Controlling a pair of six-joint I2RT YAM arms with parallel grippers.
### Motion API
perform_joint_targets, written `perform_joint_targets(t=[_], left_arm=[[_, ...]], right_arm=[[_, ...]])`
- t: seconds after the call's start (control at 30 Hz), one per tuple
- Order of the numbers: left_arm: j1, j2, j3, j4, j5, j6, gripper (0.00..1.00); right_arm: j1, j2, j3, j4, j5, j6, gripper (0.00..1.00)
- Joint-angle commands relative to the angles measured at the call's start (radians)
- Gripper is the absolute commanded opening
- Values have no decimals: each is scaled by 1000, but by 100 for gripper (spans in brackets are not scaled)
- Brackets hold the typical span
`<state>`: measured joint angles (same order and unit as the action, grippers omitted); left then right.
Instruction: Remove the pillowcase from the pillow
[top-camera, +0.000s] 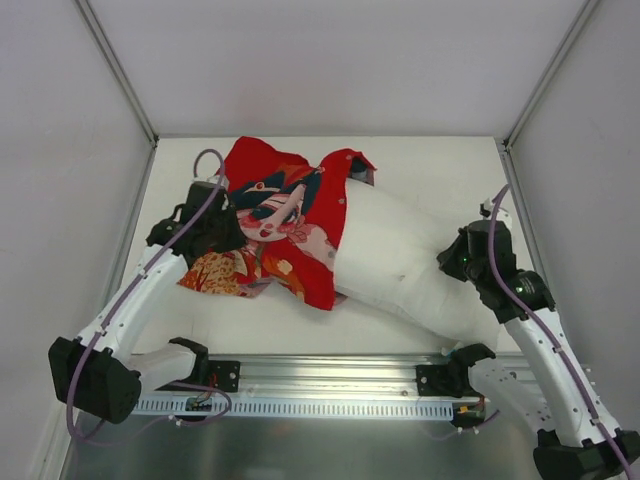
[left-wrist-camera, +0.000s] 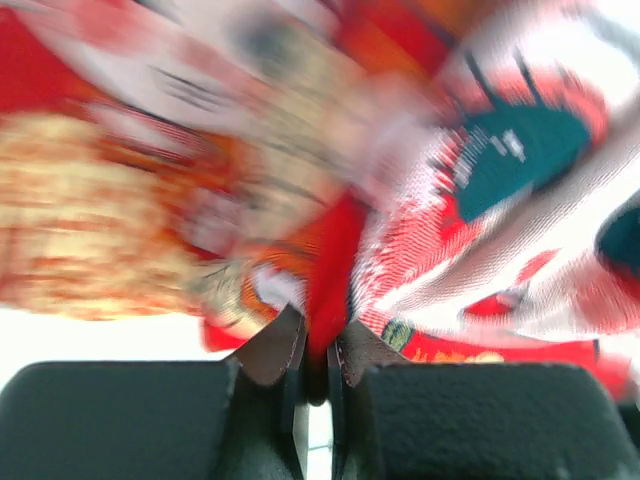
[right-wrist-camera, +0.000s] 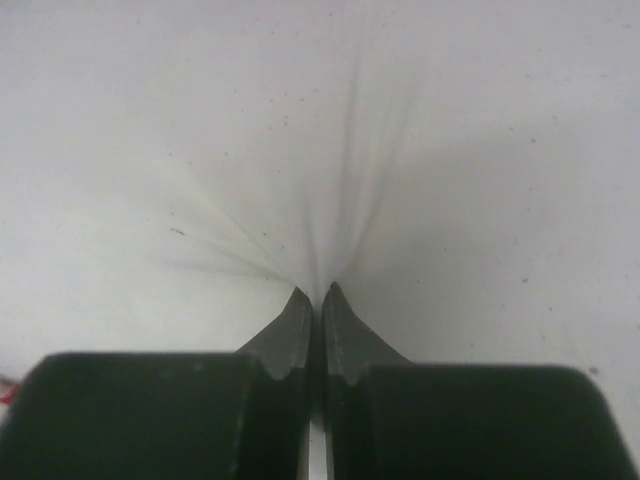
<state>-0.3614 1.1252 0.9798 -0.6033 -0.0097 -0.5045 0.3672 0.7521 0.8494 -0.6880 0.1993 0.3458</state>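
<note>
Red cartoon-printed fabric pillowcase (top-camera: 285, 215) pinched in my left gripper (left-wrist-camera: 318, 335), soft white stuffed pillow (top-camera: 400, 262) pinched in my right gripper (right-wrist-camera: 312, 298): next I'd draw them apart toward opposite worktop (top-camera: 440, 165) edges.

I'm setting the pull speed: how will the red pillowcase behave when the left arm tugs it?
Probably floppy: the pillowcase lies crumpled, and a fold is pinched in the left gripper. It is likely light, thin cloth, so it should trail along. It may drag on the pillow, whose end it seems to cover.
</note>
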Motion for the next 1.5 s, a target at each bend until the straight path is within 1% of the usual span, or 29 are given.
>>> perform_joint_targets(t=[0.0,0.07,0.2,0.3,0.33,0.37,0.43,0.5,0.63,0.73,0.83,0.87,0.93,0.97,1.0,1.03,1.07,1.1,1.13,1.17,1.2,1.23,1.27,1.3,1.33,1.37,1.4,1.43,1.47], left_arm=[[177,-70,74,-89,-217,80,0],[214,-76,97,-96,-269,93,0],[331,-61,178,-125,-265,84,0],[465,-39,230,-151,-182,28,0],[540,-33,243,-151,-149,3,0],[573,-13,266,-150,-101,-8,0],[628,17,293,-153,-96,-19,0],[636,71,347,-165,-142,-25,0],[659,123,421,-176,-92,-72,0],[656,117,436,-171,-26,-114,0],[624,131,489,-173,-33,-92,0],[616,139,499,-173,-45,-86,0],[615,153,529,-173,-44,-51,0],[615,175,542,-174,-20,-31,7],[613,186,551,-174,5,-10,19],[605,203,560,-174,48,26,54],[592,203,562,-177,48,37,74],[540,203,562,-177,31,58,90],[504,200,560,-177,10,70,99],[469,202,559,-179,-68,83,99],[434,206,560,-181,-94,99,99],[382,222,557,-182,-113,104,99],[368,232,557,-185,-119,107,99],[366,243,556,-190,-115,110,99],[313,261,545,-191,-113,113,99],[293,268,534,-190,-108,116,99],[274,274,522,-190,-110,119,99],[253,283,489,-190,-107,115,99],[219,288,467,-190,-99,109,99]], right_arm=[[-135,-36,100,-146,220,-91,1],[-177,-63,108,-145,198,-103,1],[-231,-79,123,-148,183,-128,1],[-287,-92,116,-153,141,-123,1],[-321,-100,109,-153,129,-119,1],[-336,-111,108,-150,118,-116,1],[-382,-119,106,-150,91,-123,1],[-421,-125,108,-151,40,-134,1],[-510,-128,112,-151,-40,-148,1],[-513,-125,109,-145,-72,-146,1],[-511,-111,94,-128,-101,-140,1],[-513,-106,91,-116,-125,-154,1],[-511,-67,100,-88,-269,-189,1],[-510,-48,112,-96,-326,-217,6],[-508,-30,126,-107,-412,-261,31],[-499,-5,155,-117,-443,-286,47],[-490,-2,171,-137,-464,-310,65],[-473,-2,184,-145,-501,-341,90],[-434,0,218,-154,-523,-376,98],[-409,7,238,-175,-558,-390,97],[-378,15,256,-188,-564,-401,96],[-296,21,287,-194,-558,-401,96],[-251,29,296,-203,-529,-403,96],[-153,32,303,-203,-515,-401,96],[-104,35,300,-202,-503,-403,96],[-55,33,295,-196,-464,-403,96],[54,36,289,-196,-431,-401,96],[112,39,283,-196,-396,-393,96],[169,42,268,-202,-309,-389,96]])
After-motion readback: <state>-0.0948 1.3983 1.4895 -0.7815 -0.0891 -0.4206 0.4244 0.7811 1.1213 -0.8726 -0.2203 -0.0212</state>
